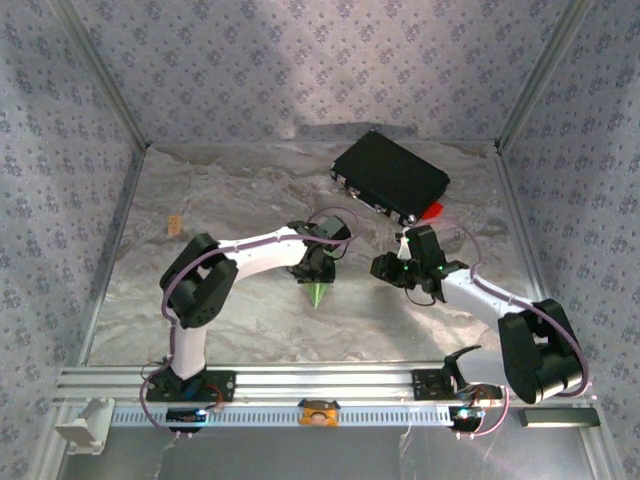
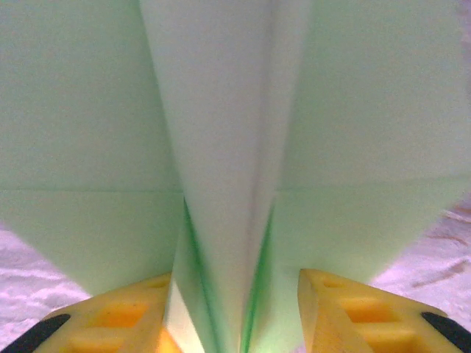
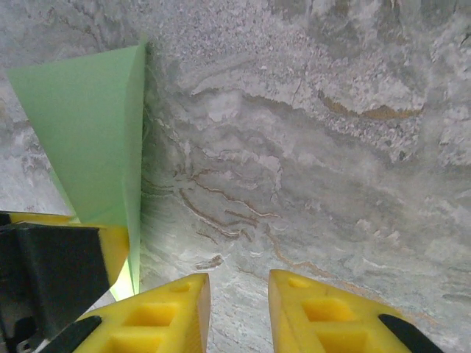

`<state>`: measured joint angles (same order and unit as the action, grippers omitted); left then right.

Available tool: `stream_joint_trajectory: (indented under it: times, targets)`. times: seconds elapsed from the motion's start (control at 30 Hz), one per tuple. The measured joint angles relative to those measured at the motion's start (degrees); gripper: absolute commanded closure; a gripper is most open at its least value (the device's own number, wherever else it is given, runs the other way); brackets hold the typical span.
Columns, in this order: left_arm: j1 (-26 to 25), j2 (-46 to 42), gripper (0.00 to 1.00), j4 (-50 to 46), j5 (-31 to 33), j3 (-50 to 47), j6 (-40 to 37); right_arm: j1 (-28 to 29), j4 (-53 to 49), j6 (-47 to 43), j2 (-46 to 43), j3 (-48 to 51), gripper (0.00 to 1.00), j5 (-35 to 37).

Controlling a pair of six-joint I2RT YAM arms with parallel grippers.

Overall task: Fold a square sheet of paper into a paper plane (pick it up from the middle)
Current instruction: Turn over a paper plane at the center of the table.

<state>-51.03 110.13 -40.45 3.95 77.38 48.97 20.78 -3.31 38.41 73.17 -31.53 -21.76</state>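
- top external: the left gripper (image 1: 318,272) points down at the table (image 1: 240,320). the paper plane (image 1: 318,293) sticks out just below its fingers, pointed end away from the gripper. the right gripper (image 1: 385,268) sits near, off to its right, apart from the paper.
- left wrist: we see the plane's centre fold standing between the yellow fingers (image 2: 110,320), with the wings spread beyond them. a gap shows between the fold and the right-hand finger, so we read this gripper as released around the fold, not clenched on it.
- right wrist: its jaws stand a little apart with bare table between them, grasping nothing. the plane lies ahead and to the left of this gripper.
- step, as we judge it: the folding looks done, since the sheet is already a slim dart. what is in hand is letting it go onto the table.
- next move, we think: draw the left gripper straight off the fold without snagging the wings, with the right one kept clear.
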Motion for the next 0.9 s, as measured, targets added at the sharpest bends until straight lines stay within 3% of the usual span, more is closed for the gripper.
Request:
stream_joint_trajectory:
  times: [0.2,0.33,0.47,0.57,0.63,0.77,0.9]
  targets:
    - [0.00,-2.58,0.55,-0.09,0.04,-0.04,0.22,-1.18,-2.69,-1.05,-1.57,-1.01,0.69,0.48]
    - [0.00,-7.13,0.49,1.77,0.52,-2.80,-0.33,-1.95,-6.08,-3.82,-4.92,-2.62,0.56,3.50]
    - [0.22,-14.88,0.43,5.05,3.08,-7.54,-2.43,-2.01,-9.60,-8.00,-10.84,-5.46,0.41,11.67]
    - [2.34,-21.79,0.38,7.54,6.19,-11.56,-4.90,-2.49,-9.49,-11.21,-15.45,-6.62,0.38,21.86]
    - [6.12,-27.08,0.23,9.44,9.31,-15.26,-7.08,-3.39,-8.22,-14.19,-16.70,-6.58,0.32,29.40]
    - [15.56,-36.68,0.00,12.72,15.52,-22.84,-10.97,-7.48,-1.16,-21.46,-14.78,-3.85,0.30,39.19]
    - [26.10,-44.78,0.00,17.18,21.55,-30.21,-16.46,-13.90,3.17,-27.21,-8.02,-2.29,0.28,41.90]
